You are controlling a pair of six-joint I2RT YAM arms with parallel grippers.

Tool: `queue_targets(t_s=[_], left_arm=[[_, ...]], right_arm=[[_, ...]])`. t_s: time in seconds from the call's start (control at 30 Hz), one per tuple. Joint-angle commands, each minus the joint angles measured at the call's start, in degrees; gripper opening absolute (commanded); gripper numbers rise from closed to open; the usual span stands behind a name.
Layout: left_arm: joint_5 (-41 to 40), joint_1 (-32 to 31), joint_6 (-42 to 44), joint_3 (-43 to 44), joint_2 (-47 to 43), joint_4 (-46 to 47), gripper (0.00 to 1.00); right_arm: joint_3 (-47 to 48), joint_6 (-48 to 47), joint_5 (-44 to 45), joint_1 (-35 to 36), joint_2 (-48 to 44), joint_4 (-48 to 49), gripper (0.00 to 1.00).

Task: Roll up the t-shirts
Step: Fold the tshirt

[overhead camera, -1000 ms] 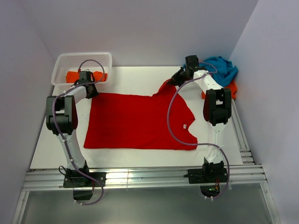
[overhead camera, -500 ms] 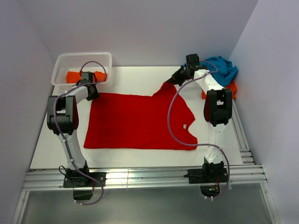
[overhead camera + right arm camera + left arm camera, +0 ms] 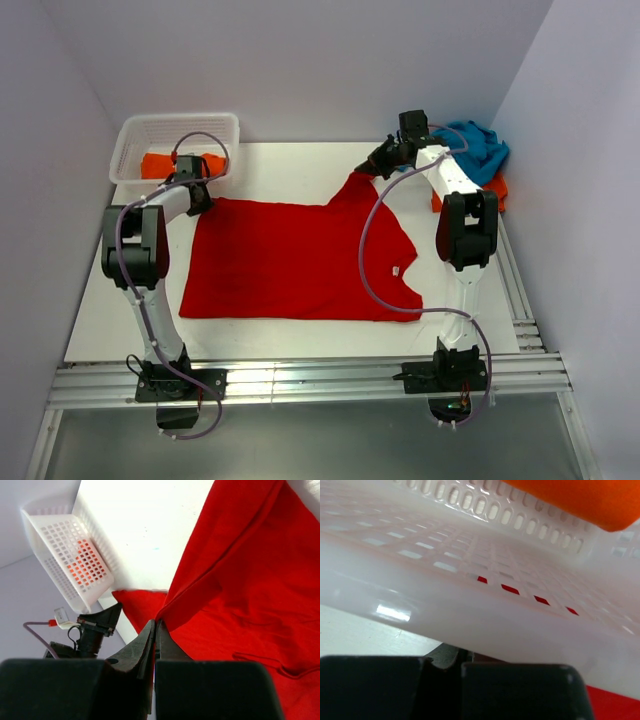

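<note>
Top external view first, and plenty is tucked out of sight. The left gripper (image 3: 197, 198) sits right at the far left corner of the bright red cotton t-shirt (image 3: 290, 260), just beside the white plastic lattice basket (image 3: 135, 135), and its fingers are too small and dark to read from up here. Left wrist camera is no kinder: the blurred basket wall fills the frame, red shows through a few slots, and the two dark fingers are pressed together at the bottom edge. Whether any cloth sits between them, I can't tell. An orange t-shirt (image 3: 160, 163) lies in the basket, partly masked by the left gripper. At the far right corner of the table, a teal blue t-shirt (image 3: 475, 145) lies crumpled, partly behind the right arm (image 3: 465, 225). A second orange t-shirt (image 3: 497, 190) peeks out from under it, only a sliver showing. Now the red one: it is spread flat and smooth across the middle of the white table (image 3: 290, 165), with a small white label (image 3: 397, 270) near its right edge. Its far right corner is pulled up into a peak, and the right gripper (image 3: 372, 168) is clamped on that peak. The right wrist view shows the fingers closed on a fold of red cloth, fabric draping down from them.
</note>
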Motion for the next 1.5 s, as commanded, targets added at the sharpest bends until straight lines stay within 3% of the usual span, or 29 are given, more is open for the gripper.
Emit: queue_targets(t_s=[0.0, 0.27, 0.83, 1.17, 1.47], left_arm=[[-2.9, 0.2, -2.3, -2.4, -5.0, 3.8, 0.00], [-3.3, 0.2, -5.7, -10.4, -12.4, 9.3, 0.00], [-1.1, 0.2, -6.5, -18.0, -21.2, 13.3, 0.00], [-0.7, 0.2, -7.8, -22.9, -26.5, 15.5, 0.00], [-1.5, 0.2, -7.6, -24.6, -28.5, 15.5, 0.00]], right_arm=[[2.6, -0.5, 0.1, 0.3, -3.5, -1.6, 0.00], [0.6, -1.6, 3.3, 0.3, -5.5, -4.3, 0.00], [0.7, -5.7, 16.9, 4.8, -10.2, -13.2, 0.00], [5.5, -10.6, 25.2, 6.4, -11.2, -20.8, 0.00], [4.7, -12.8, 28.5, 6.8, -13.3, -22.7, 0.00]])
